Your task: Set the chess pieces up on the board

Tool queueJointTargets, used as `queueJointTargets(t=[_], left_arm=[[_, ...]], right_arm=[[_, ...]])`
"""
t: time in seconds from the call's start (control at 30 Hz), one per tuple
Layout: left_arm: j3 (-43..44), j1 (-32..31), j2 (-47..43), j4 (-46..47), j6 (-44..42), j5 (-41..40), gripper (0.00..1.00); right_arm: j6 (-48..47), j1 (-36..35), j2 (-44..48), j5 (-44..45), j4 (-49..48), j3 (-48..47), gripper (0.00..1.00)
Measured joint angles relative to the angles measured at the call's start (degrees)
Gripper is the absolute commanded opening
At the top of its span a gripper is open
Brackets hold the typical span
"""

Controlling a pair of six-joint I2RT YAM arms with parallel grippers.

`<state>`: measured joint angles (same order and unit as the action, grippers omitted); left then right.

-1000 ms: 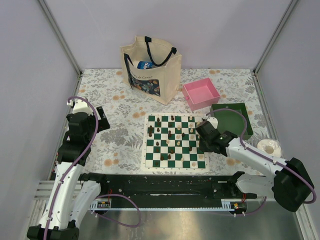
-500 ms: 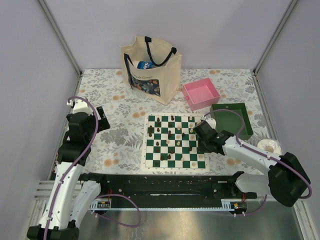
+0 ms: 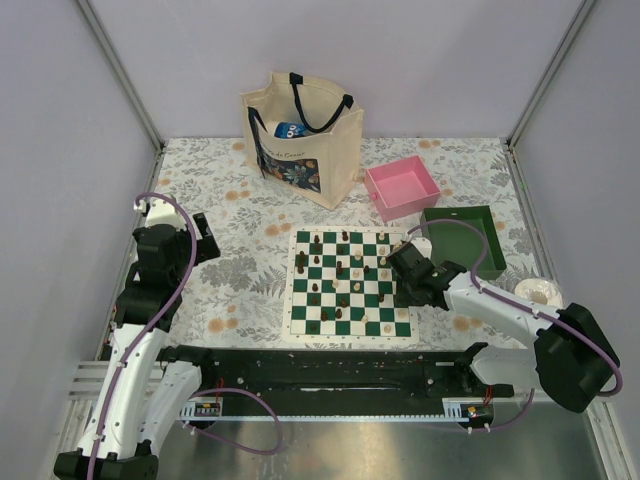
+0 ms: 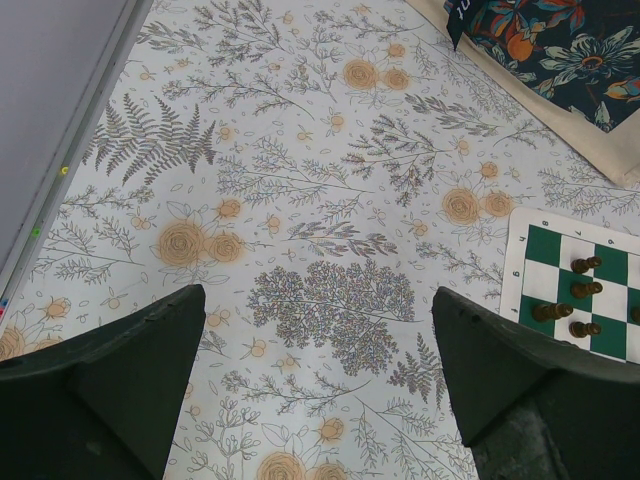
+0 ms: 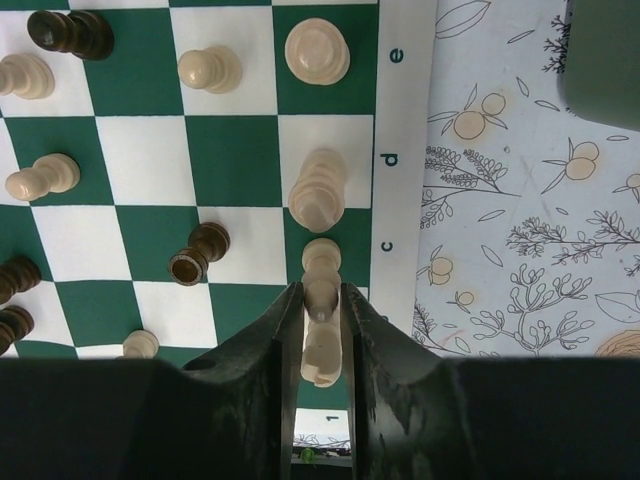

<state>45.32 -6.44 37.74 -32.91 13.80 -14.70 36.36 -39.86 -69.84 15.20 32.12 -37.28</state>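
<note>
Right gripper point(image 5: 321, 290): jaws nearly closed, with a cream piece point(image 5: 320, 335) between them. The piece is over the edge file of the board point(image 5: 390, 205), by the white lettered border.

Right wrist view, around the grip: a taller cream piece point(image 5: 317, 190) stands touching or just clear at 12 o'clock. A dark piece point(image 5: 198, 255) stands at 10 o'clock. A further cream piece point(image 5: 317, 50) stands beyond at 12 o'clock.

Left gripper point(image 4: 315, 340): jaws fully apart, holding nothing, above the floral cloth point(image 4: 320, 200). It is well apart from the board, whose corner shows at 3 o'clock with four dark pieces point(image 4: 575, 295).

Overhead, from the board: green tray point(image 3: 497, 243) at 2 o'clock, pink tray point(image 3: 402, 188) at 1 o'clock, tote bag point(image 3: 300, 135) at 11 o'clock.

Change since a second ago: the right gripper has come down slightly and its jaws have opened a little. The left arm has not moved.

Obscured: the gripper body covers the board's nearest rows in the right wrist view. Overhead, the arm hides the right-hand edge squares, and the kinds of pieces cannot be told.
</note>
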Motion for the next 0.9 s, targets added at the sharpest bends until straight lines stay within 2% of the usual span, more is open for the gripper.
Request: queueJointTargets(t=[0.17,0.43,0.67,0.77,0.9], left_arm=[[0.00,0.02,-0.02,0.00,0.00,-0.02,0.99],[0.00,0.02,-0.02,0.00,0.00,0.00,0.99],[0.00,0.02,-0.02,0.00,0.00,0.13,0.99],[0.00,0.02,-0.02,0.00,0.00,0.13,0.99],[0.00,0.02,0.00,0.00,0.00,0.13,0.99]], right_arm=[[-0.33,0.00,0.94,-0.74,0.04,-0.02,0.39],[-1.40,-0.02,5.14,-2.19,1.64,-2.51,0.46],[-1.84,-5.62,11.65,-5.75,0.22,-5.64,0.52],[-1.99,-6.88,7.76,-8.13,-2.10,-6.64,0.52],[-2.32,-10.45,-2.93,-10.43,-3.82,-10.60,0.52]])
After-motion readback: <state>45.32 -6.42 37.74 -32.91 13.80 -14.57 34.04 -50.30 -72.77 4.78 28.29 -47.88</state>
